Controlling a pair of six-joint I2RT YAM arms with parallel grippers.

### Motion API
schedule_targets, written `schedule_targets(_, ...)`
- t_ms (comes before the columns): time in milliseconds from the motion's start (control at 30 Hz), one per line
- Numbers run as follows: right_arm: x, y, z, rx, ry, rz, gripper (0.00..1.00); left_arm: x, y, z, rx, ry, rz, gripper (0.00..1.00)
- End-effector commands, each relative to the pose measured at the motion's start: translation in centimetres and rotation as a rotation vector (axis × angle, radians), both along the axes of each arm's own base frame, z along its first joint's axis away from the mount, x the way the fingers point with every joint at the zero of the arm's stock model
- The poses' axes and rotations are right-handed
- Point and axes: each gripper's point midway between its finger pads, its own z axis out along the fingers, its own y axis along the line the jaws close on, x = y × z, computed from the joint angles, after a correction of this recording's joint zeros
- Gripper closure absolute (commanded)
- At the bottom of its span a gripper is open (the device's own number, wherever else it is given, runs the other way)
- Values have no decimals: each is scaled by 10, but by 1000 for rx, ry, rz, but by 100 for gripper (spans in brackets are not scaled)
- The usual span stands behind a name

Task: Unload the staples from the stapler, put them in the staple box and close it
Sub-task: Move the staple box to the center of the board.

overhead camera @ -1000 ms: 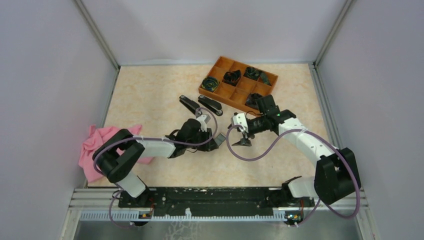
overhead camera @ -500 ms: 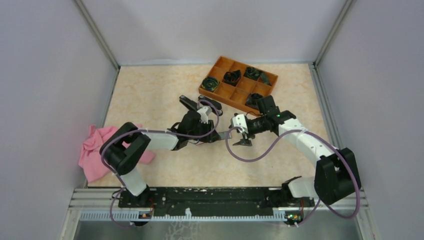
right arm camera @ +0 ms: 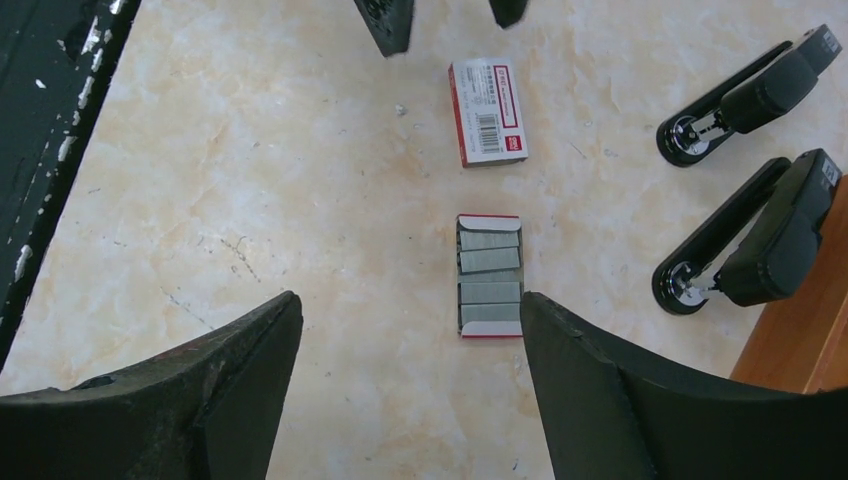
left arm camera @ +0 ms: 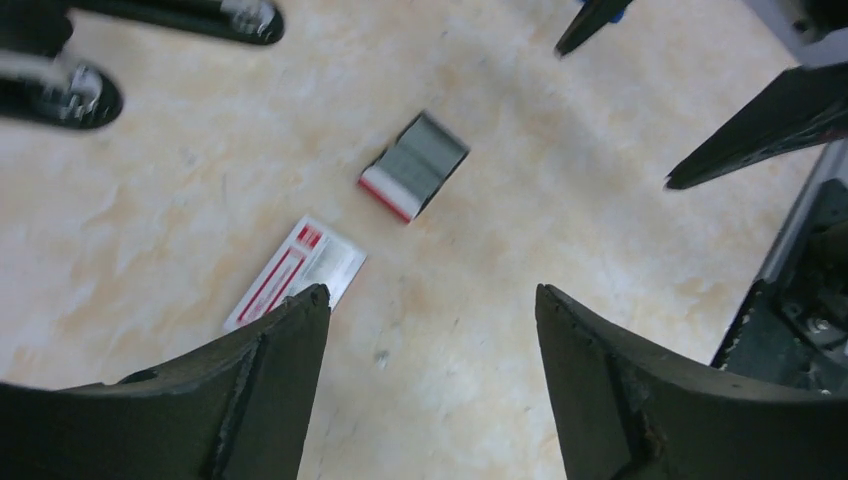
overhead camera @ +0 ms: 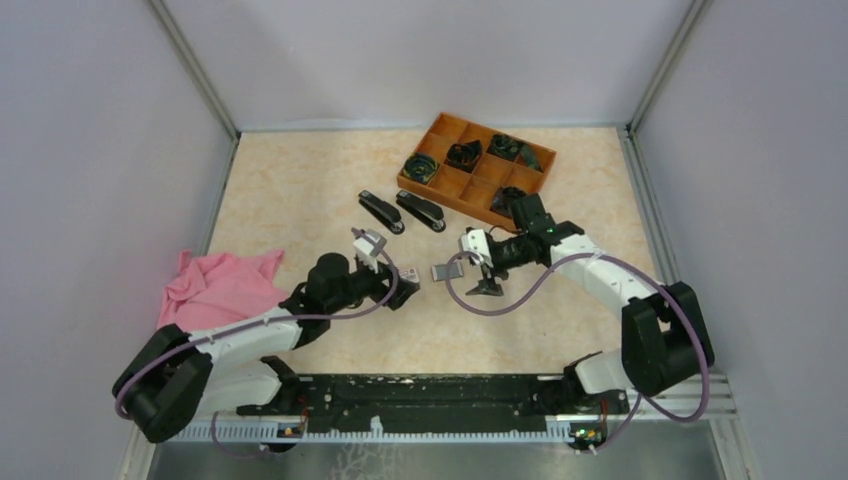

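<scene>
Staples lie in a small grey tray on the table, between the arms. From above, the left gripper has let go and pulled back, so it is free now. Its camera shows fingers wide and empty, with the white-and-red box just below. Right camera: right gripper wide and empty; two staplers wait aside, nothing blocking them.

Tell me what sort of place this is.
Probably a robot lab test cell: plain grey walls enclose a marble-patterned tabletop, two arms are bolted to a rail at its near edge, and staged props lie there: two staplers, staples, an orange divided tray.
</scene>
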Motion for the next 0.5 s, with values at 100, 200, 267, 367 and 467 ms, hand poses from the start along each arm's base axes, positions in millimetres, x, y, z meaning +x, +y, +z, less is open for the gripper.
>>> schedule_targets(100, 18, 12, -14, -45, -61, -7, 7, -6, 47, -35, -25, 87, 187, 14)
schedule_targets(200, 27, 16, -20, -91, -95, 9, 4, -2, 54, -37, -59, 159, 217, 13)
schedule_targets(267, 35, 21, -23, -104, -104, 18, 3, 0, 56, -38, -81, 200, 231, 14)
schedule_targets(367, 46, 30, -23, -89, -87, 23, 1, 3, 57, -38, -109, 261, 250, 15)
schedule_targets(467, 52, 37, -32, -109, -114, 36, 1, 5, 57, -44, -105, 307, 261, 17)
